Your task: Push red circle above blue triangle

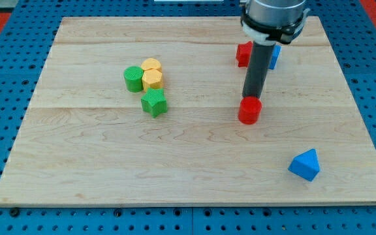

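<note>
My tip (251,100) met the top edge of the red circle (250,111); no jaws were fitted, so nothing was clasped. The blue triangle (305,164) lay well below-right of it on the table (188,163). The rod partly hid a red block (243,53) and a blue block (275,57), shapes unclear.

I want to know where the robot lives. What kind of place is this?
Probably a robot lab's test bench. A wooden board lies on a blue pegboard, small coloured blocks like the red circle and blue triangle sit on it, and my tip touches the red circle.
</note>
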`<control>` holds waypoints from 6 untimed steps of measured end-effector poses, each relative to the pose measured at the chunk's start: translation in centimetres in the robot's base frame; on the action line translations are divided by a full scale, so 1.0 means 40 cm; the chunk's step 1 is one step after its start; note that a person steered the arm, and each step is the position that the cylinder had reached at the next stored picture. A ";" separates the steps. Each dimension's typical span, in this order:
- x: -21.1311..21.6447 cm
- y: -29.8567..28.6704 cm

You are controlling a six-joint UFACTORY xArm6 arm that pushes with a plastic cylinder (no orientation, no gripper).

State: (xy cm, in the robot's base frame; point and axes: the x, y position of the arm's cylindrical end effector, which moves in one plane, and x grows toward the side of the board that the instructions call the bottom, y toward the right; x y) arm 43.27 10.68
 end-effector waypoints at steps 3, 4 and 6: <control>0.097 -0.187; 0.166 -0.162; 0.168 0.072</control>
